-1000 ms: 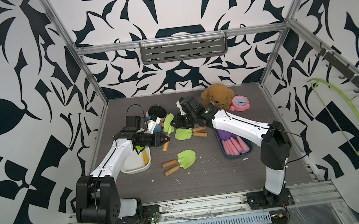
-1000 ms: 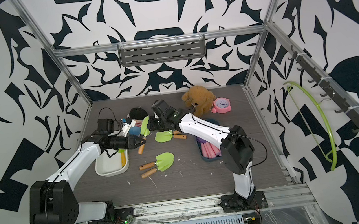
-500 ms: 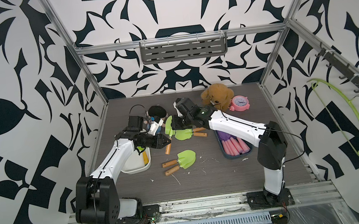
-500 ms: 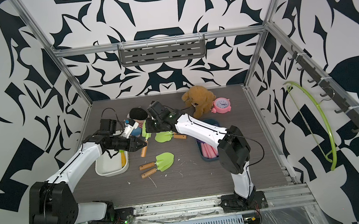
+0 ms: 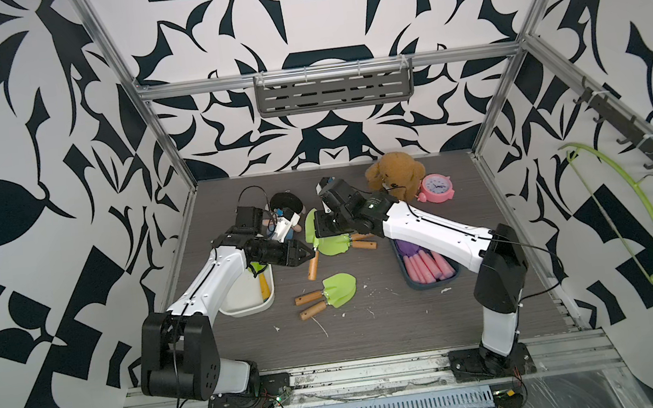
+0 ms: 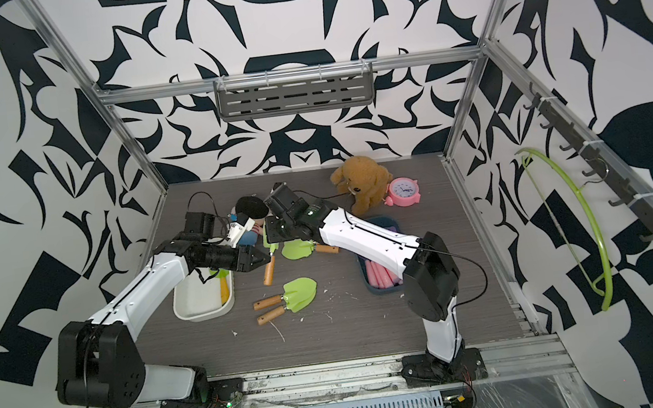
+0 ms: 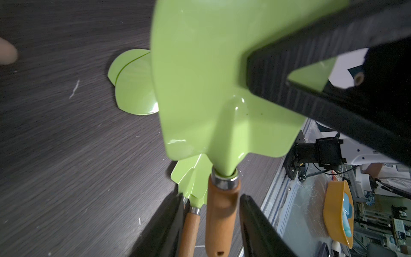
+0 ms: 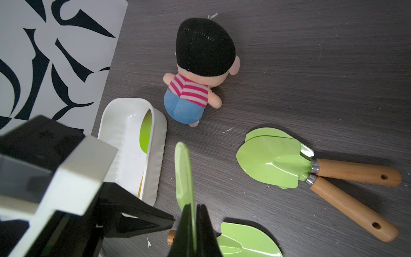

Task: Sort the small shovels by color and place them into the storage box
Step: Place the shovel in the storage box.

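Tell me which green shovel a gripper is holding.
The green shovel whose blade the right gripper pinches, held on edge; the other green shovels on the table lie flat in overlapping pairs.

Left gripper (image 5: pixel 306 254) jaws parted, right gripper (image 8: pixel 195 212) clamped on green shovel (image 8: pixel 183 173), arms converging

The right gripper (image 8: pixel 193 222), a second ago up near the brown plush teddy bear (image 5: pixel 395 176), has barely moved in both top views. It has pinched its jaws tight on the blade edge of the small light green shovel with a wooden handle (image 7: pixel 200 89), just left of centre. The left gripper (image 5: pixel 302 254), earlier clamped on that wooden handle, has spread its jaws, so the handle now runs between the black fingers (image 7: pixel 171 227) with a gap on one side.
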`<state>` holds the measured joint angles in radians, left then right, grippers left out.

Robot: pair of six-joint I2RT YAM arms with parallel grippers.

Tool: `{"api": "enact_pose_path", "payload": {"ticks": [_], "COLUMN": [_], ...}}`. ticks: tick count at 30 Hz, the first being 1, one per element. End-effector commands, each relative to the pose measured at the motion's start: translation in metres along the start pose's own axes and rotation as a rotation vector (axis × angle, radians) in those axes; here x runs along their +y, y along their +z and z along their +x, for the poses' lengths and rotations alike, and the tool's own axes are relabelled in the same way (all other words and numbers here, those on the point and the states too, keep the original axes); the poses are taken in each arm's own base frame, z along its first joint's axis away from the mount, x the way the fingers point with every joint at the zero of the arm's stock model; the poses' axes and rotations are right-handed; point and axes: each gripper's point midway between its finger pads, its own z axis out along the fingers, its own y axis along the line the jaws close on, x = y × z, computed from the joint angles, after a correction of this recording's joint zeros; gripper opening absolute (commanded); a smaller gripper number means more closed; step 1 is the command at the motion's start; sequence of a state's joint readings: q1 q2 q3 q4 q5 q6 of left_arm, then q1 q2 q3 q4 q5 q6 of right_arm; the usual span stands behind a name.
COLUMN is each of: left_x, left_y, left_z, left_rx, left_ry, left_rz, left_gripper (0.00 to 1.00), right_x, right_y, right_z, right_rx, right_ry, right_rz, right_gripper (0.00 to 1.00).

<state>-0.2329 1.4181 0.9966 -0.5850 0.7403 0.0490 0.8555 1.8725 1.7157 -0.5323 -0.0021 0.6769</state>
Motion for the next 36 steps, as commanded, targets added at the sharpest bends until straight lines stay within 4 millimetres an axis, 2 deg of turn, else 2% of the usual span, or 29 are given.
{"api": "enact_pose_path", "payload": {"ticks": [1, 3, 6, 9, 11, 14, 18, 20, 22, 24, 26, 30, 33, 36], "left_x": [-0.01, -0.014, -0.014, -0.014, -0.012, -0.007, 0.005, 0.013, 0.027, 0.048, 0.075, 0.115, 0.134, 0.148], "left_y": [0.004, 0.006, 0.007, 0.008, 0.007, 0.005, -0.001, -0.008, -0.019, -0.035, -0.056, -0.097, -0.116, -0.125], "left_z": [0.002, 0.003, 0.004, 0.005, 0.005, 0.005, 0.007, 0.005, 0.005, 0.007, 0.014, 0.027, 0.04, 0.049], "left_rx": [0.027, 0.033, 0.042, 0.045, 0.043, 0.04, 0.029, 0.006, -0.025, -0.043, -0.041, -0.014, 0.012, 0.035], "left_ry": [-0.007, -0.004, -0.008, -0.006, -0.005, -0.006, -0.031, -0.067, -0.117, -0.154, -0.18, -0.237, -0.288, -0.31], "left_rz": [0.052, 0.067, 0.071, 0.064, 0.046, 0.009, -0.073, -0.108, -0.169, -0.279, -0.44, -0.674, -0.764, -0.82], "left_gripper": [0.47, 0.46, 0.39, 0.27, 0.13, 0.0, 0.0, 0.0, 0.0, 0.0, 0.0, 0.0, 0.0, 0.0], "right_x": [0.029, 0.029, 0.03, 0.032, 0.034, 0.034, 0.033, 0.032, 0.029, 0.025, 0.02, 0.014, 0.009, 0.004], "right_y": [-0.03, -0.029, -0.029, -0.03, -0.031, -0.031, -0.032, -0.03, -0.028, -0.025, -0.022, -0.019, -0.019, -0.02], "right_z": [-0.031, -0.031, -0.032, -0.034, -0.035, -0.035, -0.035, -0.033, -0.029, -0.024, -0.019, -0.01, -0.005, -0.003], "right_rx": [-0.107, -0.108, -0.111, -0.118, -0.122, -0.122, -0.128, -0.119, -0.107, -0.094, -0.08, -0.06, -0.051, -0.055], "right_ry": [-0.006, -0.004, -0.003, -0.001, 0.001, 0.002, 0.001, 0.001, -0.009, -0.013, -0.019, -0.023, -0.027, -0.033], "right_rz": [-0.089, -0.089, -0.092, -0.1, -0.109, -0.11, -0.109, -0.105, -0.093, -0.08, -0.07, -0.054, -0.042, -0.03], "right_gripper": [0.0, 0.0, 0.0, 0.0, 0.0, 0.01, 0.21, 0.25, 0.3, 0.31, 0.3, 0.31, 0.3, 0.3]}}
